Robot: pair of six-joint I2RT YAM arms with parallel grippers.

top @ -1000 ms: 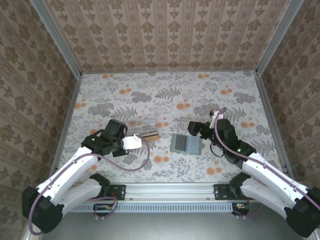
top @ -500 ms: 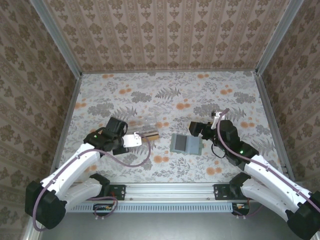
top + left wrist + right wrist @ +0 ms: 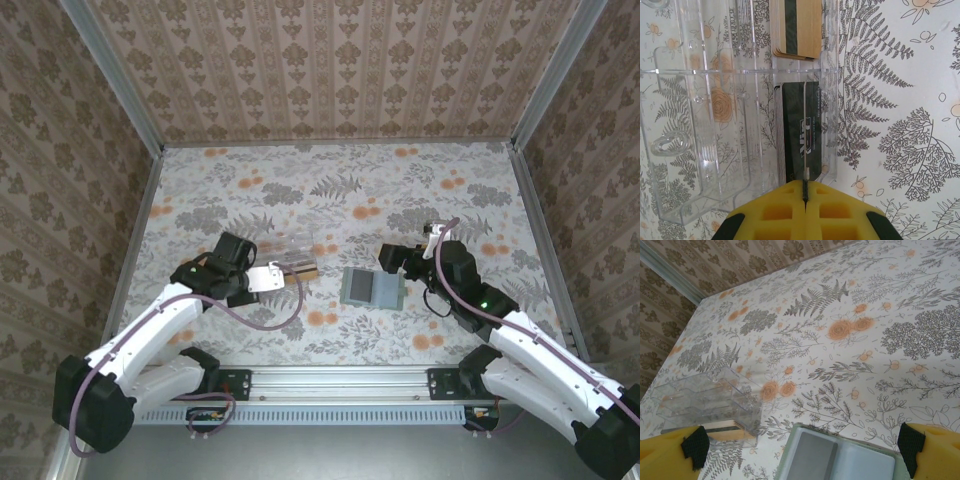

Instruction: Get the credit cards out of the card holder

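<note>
Left jaws: pressed together on a thin pale plastic card (image 3: 265, 280). The left wrist view shows it edge-on as a dark line between the yellow pads (image 3: 775, 210).
Right jaws: wide apart and gripping nothing, hovering near the small open bifold card holder (image 3: 835, 460), which sits low between them in the right wrist view.
Card holder: lies flat and open on the floral table (image 3: 400, 190) between the two arms. You cannot tell whether its blue-grey pockets hold more cards.
Clear plastic case (image 3: 705, 125): on the table left of the holder. One compartment holds the black cards with white marks (image 3: 795, 130), the next holds the tan-orange cards with a dark stripe (image 3: 797, 25).
Step in hand: judged to be setting the held card into the compartment with the black stack.
Technique: keep the card's edge in line with the compartment's length and lower it clear of the divider wall. Part the jaws only once the card rests on the stack.
Risk: a tilted card may catch the clear wall and shift the light case.
</note>
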